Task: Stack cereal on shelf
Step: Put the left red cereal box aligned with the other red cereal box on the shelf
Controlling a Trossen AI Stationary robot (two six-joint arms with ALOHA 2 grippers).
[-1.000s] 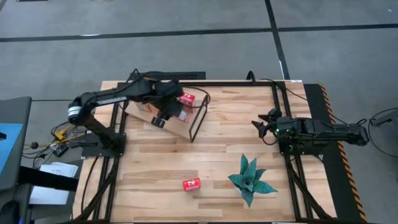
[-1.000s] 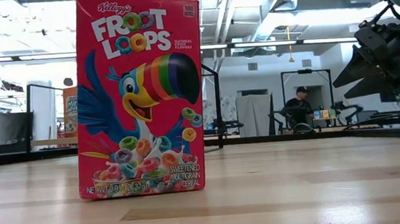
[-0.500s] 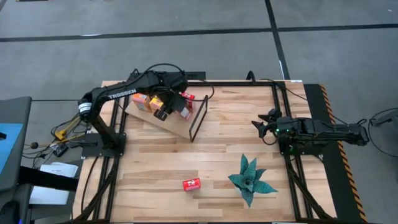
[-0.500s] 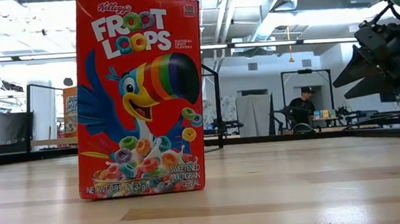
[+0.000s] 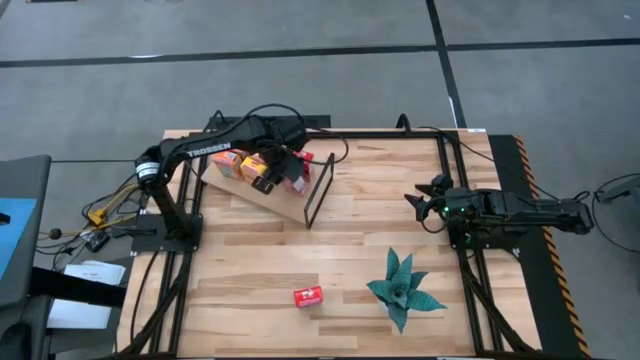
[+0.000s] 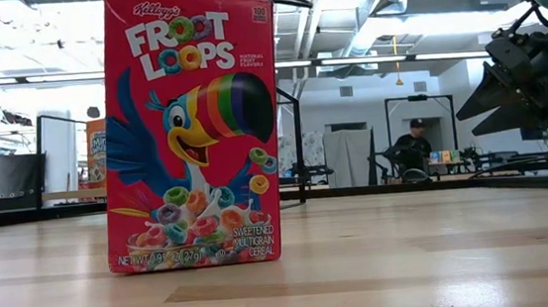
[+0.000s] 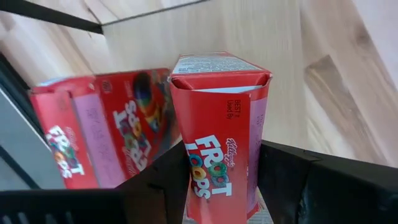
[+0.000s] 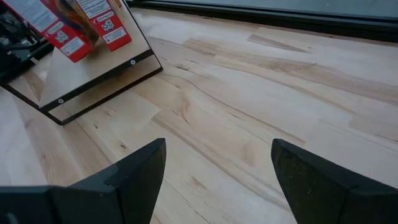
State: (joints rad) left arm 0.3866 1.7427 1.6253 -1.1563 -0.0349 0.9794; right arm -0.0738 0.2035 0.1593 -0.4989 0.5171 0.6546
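Observation:
My left gripper (image 5: 272, 174) reaches over the shelf (image 5: 288, 203), a light wooden board with a black wire frame (image 5: 320, 190) at its right end, and is shut on a red Froot Loops box (image 7: 217, 143). Beside it another red box (image 7: 93, 143) lies on the board. Two orange boxes (image 5: 238, 162) and a red one (image 5: 302, 158) stand farther along the board. One more red box (image 5: 307, 296) stands alone on the table near the near edge; it fills the low view (image 6: 190, 131). My right gripper (image 5: 424, 205) waits open at the table's right. My left gripper pinches the red Froot Loops box between its two fingers (image 7: 158, 183), one on each broad face (image 7: 256, 155), at the box's lower half. The flap end faces the wrist camera. Whether the box touches the board is hidden.
A green plant (image 5: 403, 290) stands near the table's near right. Black rails (image 5: 455, 190) run along the table's sides. Bare tabletop lies between shelf and right gripper (image 8: 217, 168). A person (image 6: 413, 146) sits far off in the room behind.
My left gripper, shut on the red box, has moved a little toward the table's far edge, farther over the board, and the arm has swung in behind it. The orange boxes it covered a second ago now show.

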